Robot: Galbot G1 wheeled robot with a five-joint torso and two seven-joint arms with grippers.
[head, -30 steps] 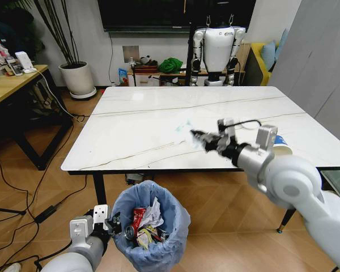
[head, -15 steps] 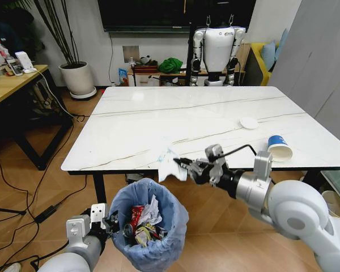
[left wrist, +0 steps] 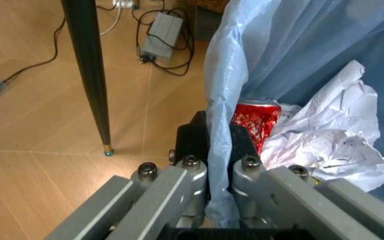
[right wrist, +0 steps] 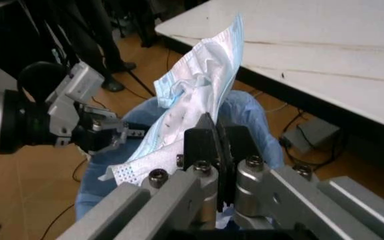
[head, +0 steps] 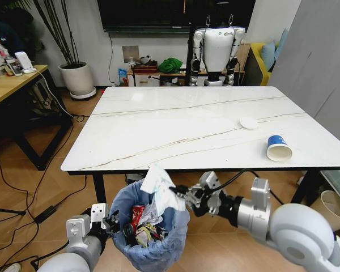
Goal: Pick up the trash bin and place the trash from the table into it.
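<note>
The small round trash bin with its wrinkly light blue plastic bag liner hangs in front of the near edge of the table, at about 7 o'clock in my head view, low over the wood floor. Inside it lie a red crinkled wrapper, crumpled white paper and darker scraps. My left claw is clamped on the bin's rim at its 9 o'clock side, the blue liner pinched between the two black fingers.

My right claw sits at the bin's 2 o'clock edge, just above the rim, closed tight on a crumpled white face mask with pale blue trim; the mask stands up and droops over the bin's opening. From my right wrist the mask rises from between my shut black fingers.

Beyond, the large white marble-look table with thin brown veins carries a blue-and-white paper cup on its side at 3 o'clock and a white round lid farther back, well apart from it.
</note>
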